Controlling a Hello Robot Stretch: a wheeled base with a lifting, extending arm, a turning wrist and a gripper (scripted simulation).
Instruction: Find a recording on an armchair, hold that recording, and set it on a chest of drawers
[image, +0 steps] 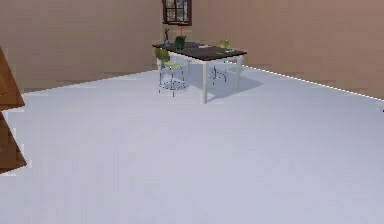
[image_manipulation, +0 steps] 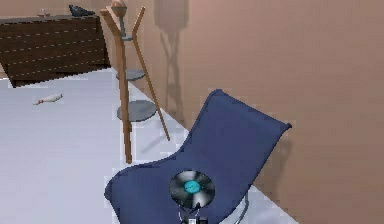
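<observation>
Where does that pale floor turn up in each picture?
Forward view: the pale floor spreads across the lower part, under the dark table.
Arm side view: the floor lies at left, around the wooden stand, beside the blue armchair.
Shared landmark: the tan wall.

Bright, even light; soft shadows beside the table (image: 212, 53) and coat stand (image_manipulation: 122, 90).
</observation>
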